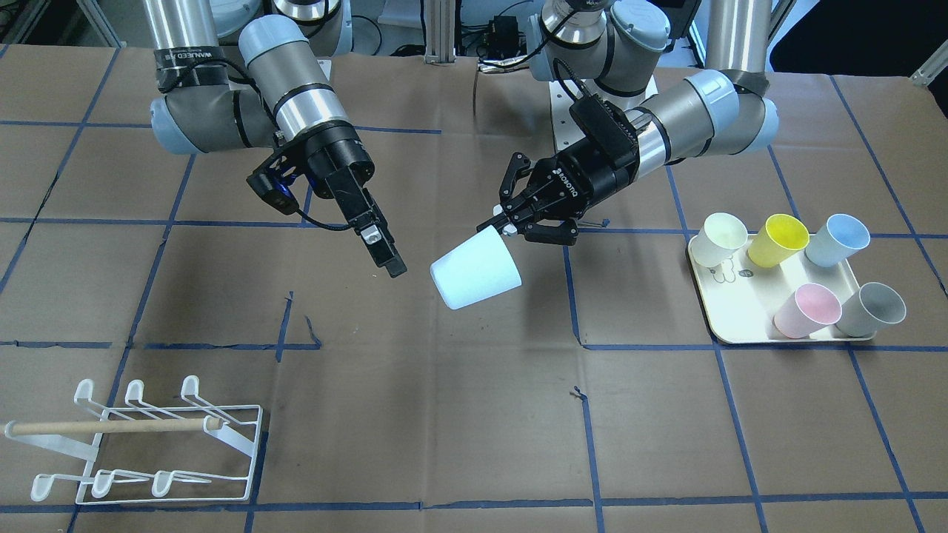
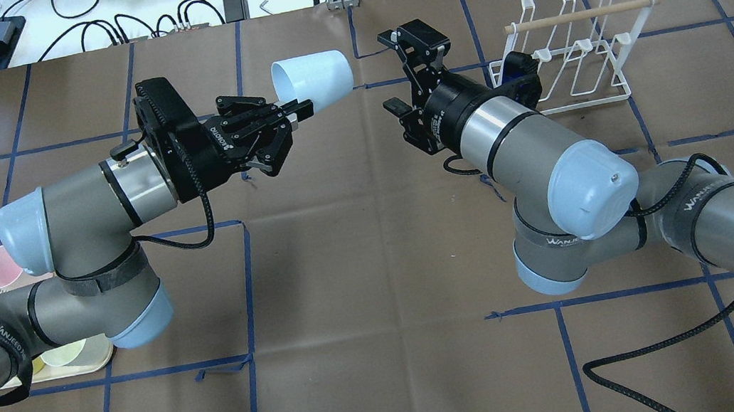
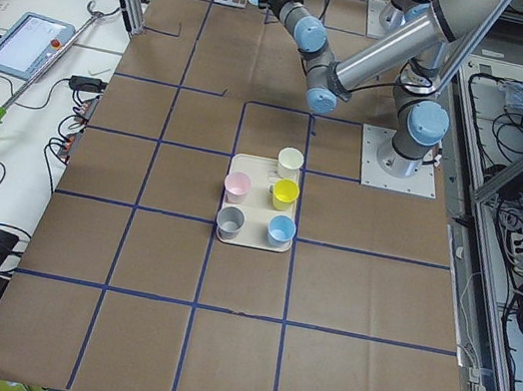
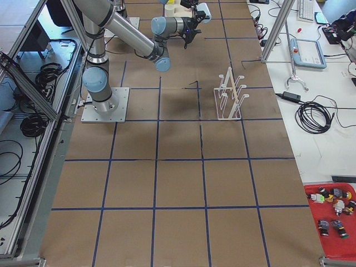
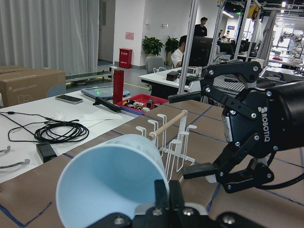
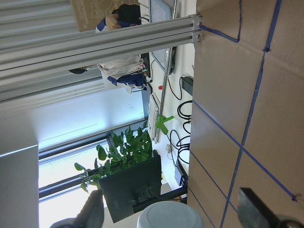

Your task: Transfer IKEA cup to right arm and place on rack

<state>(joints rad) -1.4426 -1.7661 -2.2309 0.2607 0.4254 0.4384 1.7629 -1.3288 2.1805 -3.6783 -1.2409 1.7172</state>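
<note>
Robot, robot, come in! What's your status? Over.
Left fingers shut on pale blue plastic cup, held aloft. Right fingers open, not touching it. White wire rack empty. Nothing between them.

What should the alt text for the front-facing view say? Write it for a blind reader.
The robot's left gripper holds a pale blue cup in the air at centre, just short of the open right gripper, which does not touch it. A white wire rack sits lower left; a cream tray with five coloured cups sits at right.
</note>
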